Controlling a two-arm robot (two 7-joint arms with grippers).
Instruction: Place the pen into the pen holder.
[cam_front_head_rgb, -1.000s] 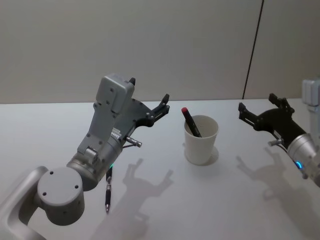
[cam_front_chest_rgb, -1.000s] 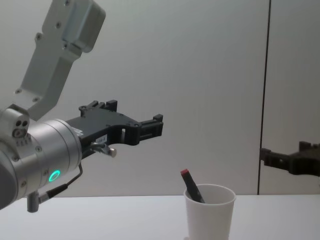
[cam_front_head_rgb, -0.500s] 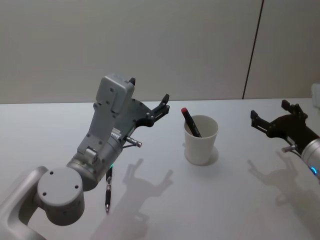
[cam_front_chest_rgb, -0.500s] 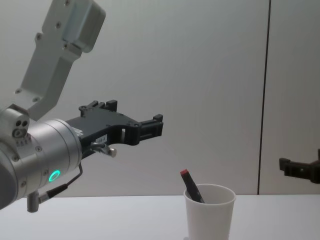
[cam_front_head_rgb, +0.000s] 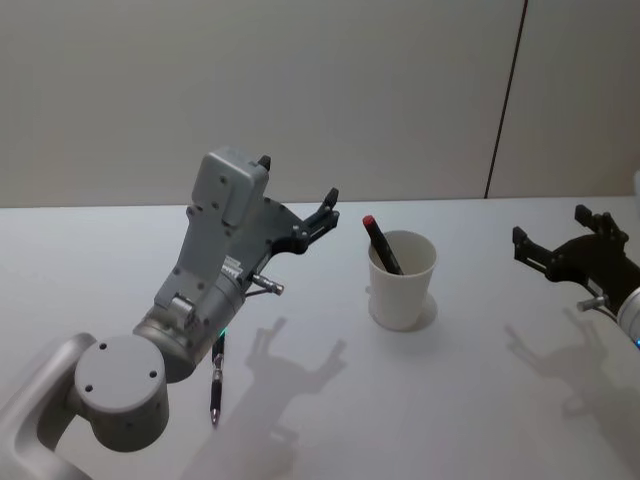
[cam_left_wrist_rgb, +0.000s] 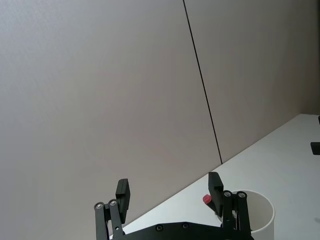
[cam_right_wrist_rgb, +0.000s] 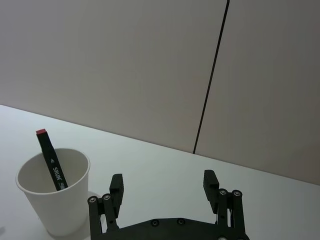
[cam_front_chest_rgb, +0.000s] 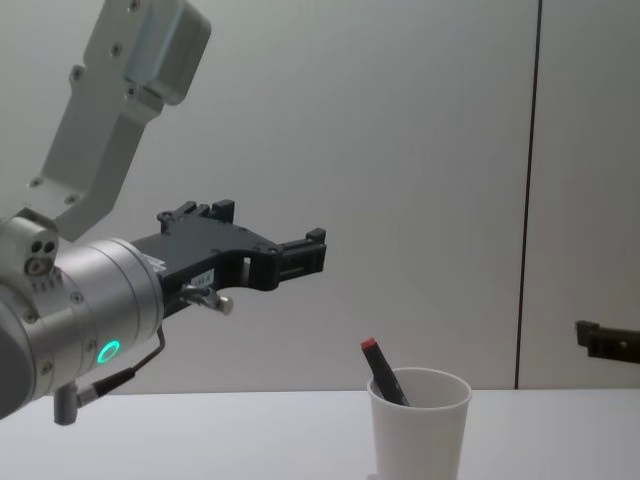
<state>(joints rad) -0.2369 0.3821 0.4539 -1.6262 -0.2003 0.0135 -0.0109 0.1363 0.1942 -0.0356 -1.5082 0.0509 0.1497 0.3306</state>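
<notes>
Head view, both arms raised. The pen holder (cam_front_head_rgb: 402, 285) stands upright just right of frame centre on the table (cam_front_head_rgb: 480, 400). A red-capped pen (cam_front_head_rgb: 380, 243) leans inside it, cap above the rim. A second pen (cam_front_head_rgb: 214, 385) lies flat at lower left, partly under my left arm. My left gripper (cam_front_head_rgb: 298, 180), left of the cup and above the table, has fingers spread and empty. My right gripper (cam_front_head_rgb: 550, 226), at the right edge and well apart from the cup, is likewise spread and empty.
</notes>
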